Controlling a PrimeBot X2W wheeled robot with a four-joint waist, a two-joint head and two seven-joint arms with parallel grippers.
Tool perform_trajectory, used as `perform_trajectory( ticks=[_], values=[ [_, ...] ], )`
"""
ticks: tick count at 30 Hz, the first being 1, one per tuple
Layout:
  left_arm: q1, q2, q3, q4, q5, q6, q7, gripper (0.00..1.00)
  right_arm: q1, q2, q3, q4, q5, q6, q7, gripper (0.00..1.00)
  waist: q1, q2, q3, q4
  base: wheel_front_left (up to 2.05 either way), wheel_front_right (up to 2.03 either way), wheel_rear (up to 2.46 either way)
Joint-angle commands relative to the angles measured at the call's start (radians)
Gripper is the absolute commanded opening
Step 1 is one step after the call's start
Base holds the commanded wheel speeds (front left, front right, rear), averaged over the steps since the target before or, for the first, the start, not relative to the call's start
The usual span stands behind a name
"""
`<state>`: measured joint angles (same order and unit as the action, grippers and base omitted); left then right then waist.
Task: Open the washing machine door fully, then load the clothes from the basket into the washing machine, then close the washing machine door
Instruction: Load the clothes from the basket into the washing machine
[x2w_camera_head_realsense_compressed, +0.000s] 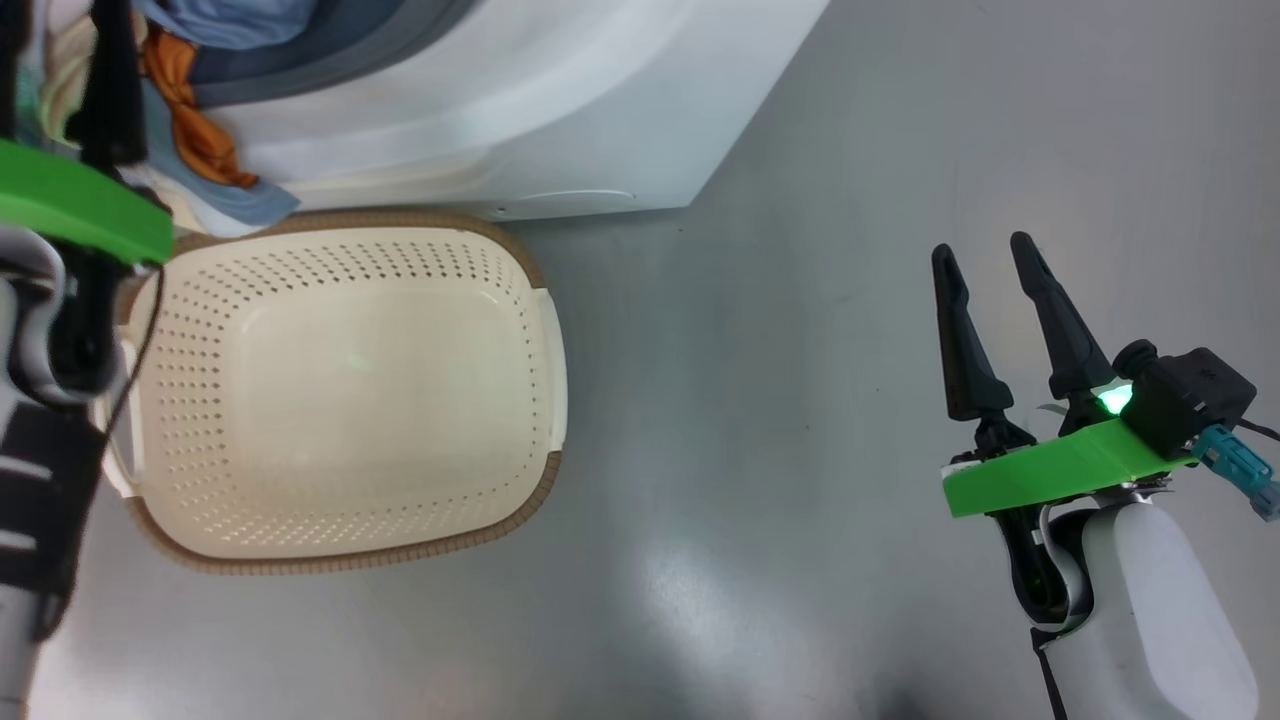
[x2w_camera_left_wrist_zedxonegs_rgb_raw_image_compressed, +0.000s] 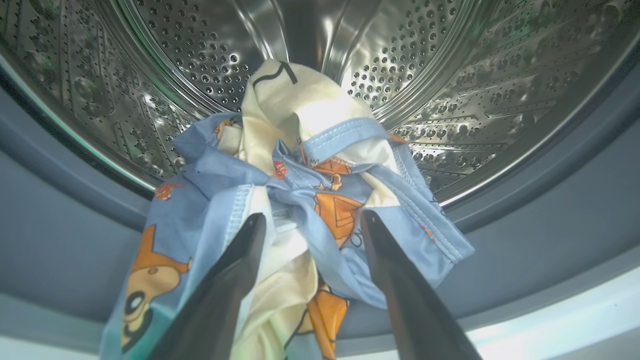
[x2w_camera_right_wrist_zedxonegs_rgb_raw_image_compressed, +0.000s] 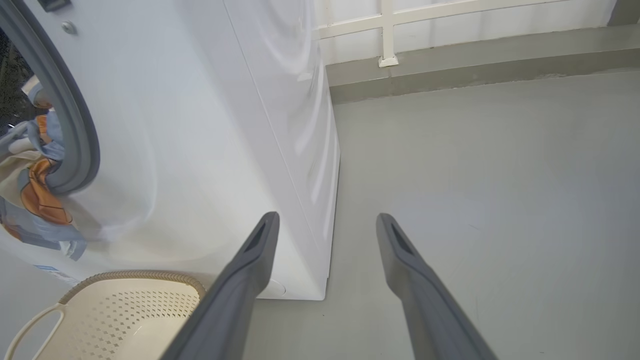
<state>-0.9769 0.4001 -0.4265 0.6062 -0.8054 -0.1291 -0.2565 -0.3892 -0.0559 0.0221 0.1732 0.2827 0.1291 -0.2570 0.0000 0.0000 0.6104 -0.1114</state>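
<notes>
clothes bundle lies across grey gasket at mouth of steel drum of washing machine, part hanging out front. left gripper fingers apart, straddling it. basket on floor just below, bare inside. right gripper fingers apart.

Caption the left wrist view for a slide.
Open left gripper before the steel drum, the clothes spilling from it over the grey gasket.

Basket partly behind left arm; washing machine cropped at top edge.
</notes>
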Motion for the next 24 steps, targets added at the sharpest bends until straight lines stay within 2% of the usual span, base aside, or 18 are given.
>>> perform_trajectory(
  ticks=[1,12,24],
  values=[
    [0.018,0.042,0.038,-0.027,0.016,-0.002,-0.005,1.00,0.032,0.006,0.021,-0.021,-0.011,0.002,-0.005,1.00,0.0000,0.0000,-0.009,0.009,0.00,0.00,0.00],
    [0.284,-0.022,0.216,-0.193,0.153,-0.002,-0.005,1.00,0.064,0.006,-0.010,-0.020,-0.040,0.002,-0.005,1.00,0.0000,0.0000,-0.056,0.045,0.00,0.00,0.00],
    [0.577,-0.078,0.379,-0.374,0.240,-0.002,-0.005,1.00,0.096,-0.007,-0.024,-0.020,-0.044,0.002,-0.005,1.00,0.0000,0.0000,-0.095,0.060,0.00,0.00,0.00]
  ],
)
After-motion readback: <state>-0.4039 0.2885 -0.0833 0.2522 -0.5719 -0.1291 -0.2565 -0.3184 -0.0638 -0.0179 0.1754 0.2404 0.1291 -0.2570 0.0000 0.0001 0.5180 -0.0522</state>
